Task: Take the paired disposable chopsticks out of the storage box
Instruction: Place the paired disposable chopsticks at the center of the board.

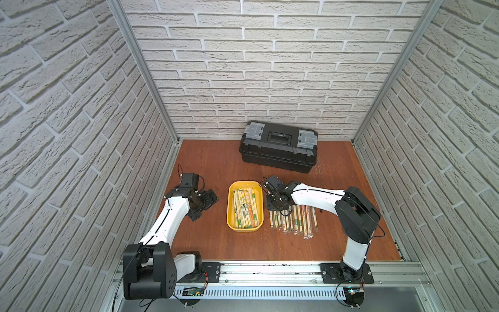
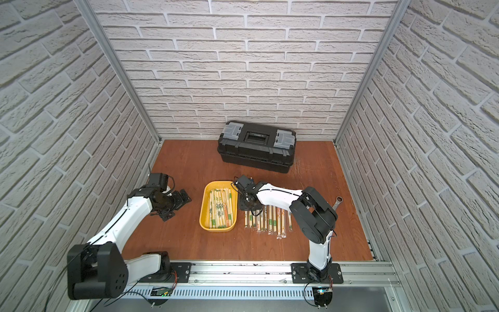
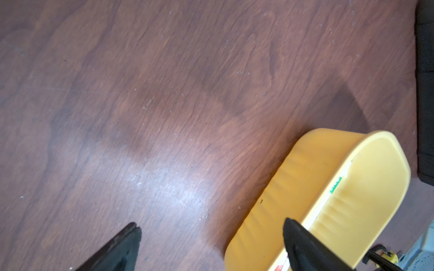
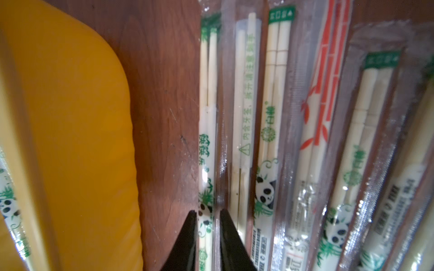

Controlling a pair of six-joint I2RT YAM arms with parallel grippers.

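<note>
The storage box [image 1: 230,208] [image 2: 203,213] is a shallow yellow tray in the middle of the table, holding several paired disposable chopsticks [image 1: 244,208] [image 2: 221,208]. More sleeved pairs [image 1: 293,220] [image 2: 270,220] lie in a row on the wood just right of it. My right gripper [image 4: 207,213] points down over the row's end nearest the box. Its jaws stand a narrow way apart on either side of a panda-print pair [image 4: 206,145] that lies on the table. My left gripper [image 1: 206,206] [image 3: 211,223] hovers wide open left of the box [image 3: 293,187], holding nothing.
A large black toolbox [image 1: 278,146] [image 2: 256,150] with grey latches stands against the back wall. A metal wrench [image 2: 337,202] lies behind the right arm's elbow. Brick-pattern walls close in three sides, and a metal rail runs along the front.
</note>
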